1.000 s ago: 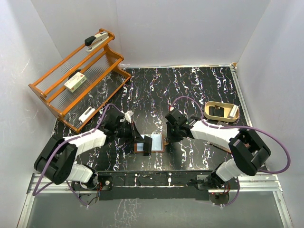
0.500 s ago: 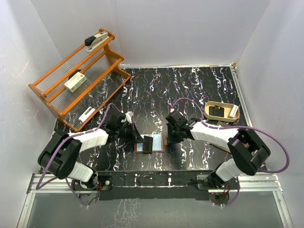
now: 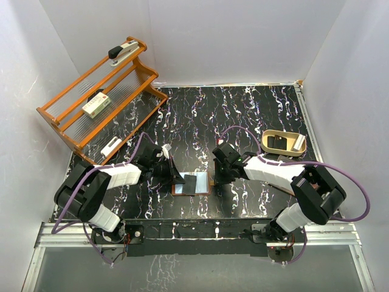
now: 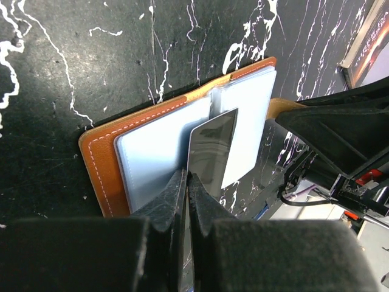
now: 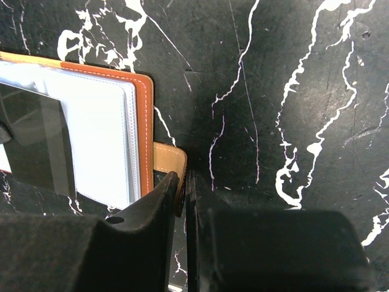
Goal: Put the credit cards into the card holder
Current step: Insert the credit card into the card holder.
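The brown card holder (image 3: pixel 206 189) lies open on the black marbled table between the arms, pale pockets up (image 4: pixel 152 152). My left gripper (image 3: pixel 176 177) is shut on a dark glossy credit card (image 4: pixel 209 152), which slants down over the holder's middle fold. In the left wrist view the gripper (image 4: pixel 187 179) pinches the card's near edge. My right gripper (image 5: pixel 184 179) is part open around the holder's tan snap tab (image 5: pixel 170 158) at its right edge (image 5: pixel 144 121). The dark card (image 5: pixel 36 146) shows at the left of the right wrist view.
An orange wooden rack (image 3: pixel 73 139) stands at the back left, holding a stapler (image 3: pixel 123 50), a white-and-green box (image 3: pixel 96 104) and a small white item (image 3: pixel 110 146). A tan oval tray (image 3: pixel 273 132) with small things sits behind the right arm.
The left gripper has shifted slightly right, bringing the dark card lower over the holder. The right gripper's jaws have narrowed slightly around the snap tab.
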`<state>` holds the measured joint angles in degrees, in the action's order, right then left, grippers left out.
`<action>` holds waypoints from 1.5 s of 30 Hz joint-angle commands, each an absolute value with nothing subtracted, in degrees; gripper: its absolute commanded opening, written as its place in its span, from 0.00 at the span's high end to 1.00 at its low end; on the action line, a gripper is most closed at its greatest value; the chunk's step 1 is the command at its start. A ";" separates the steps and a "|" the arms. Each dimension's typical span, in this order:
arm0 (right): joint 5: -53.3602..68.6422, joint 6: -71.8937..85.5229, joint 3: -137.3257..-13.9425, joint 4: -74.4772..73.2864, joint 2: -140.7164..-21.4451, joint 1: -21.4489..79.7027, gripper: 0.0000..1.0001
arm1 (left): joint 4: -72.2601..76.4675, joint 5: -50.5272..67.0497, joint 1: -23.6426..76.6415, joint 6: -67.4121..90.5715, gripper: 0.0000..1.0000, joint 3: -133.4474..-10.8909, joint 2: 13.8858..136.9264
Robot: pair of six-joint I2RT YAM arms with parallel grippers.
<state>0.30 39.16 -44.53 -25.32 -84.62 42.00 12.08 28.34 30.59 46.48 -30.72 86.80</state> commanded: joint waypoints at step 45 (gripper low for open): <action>1.75 45.94 -38.25 -17.22 -80.94 42.93 0.94 | 26.97 15.86 35.72 60.71 1.00 -24.30 85.20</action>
<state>0.62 43.99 -39.46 -20.05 -82.19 42.02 26.06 18.06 34.81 58.61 -26.09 86.98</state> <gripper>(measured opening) 0.068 0.007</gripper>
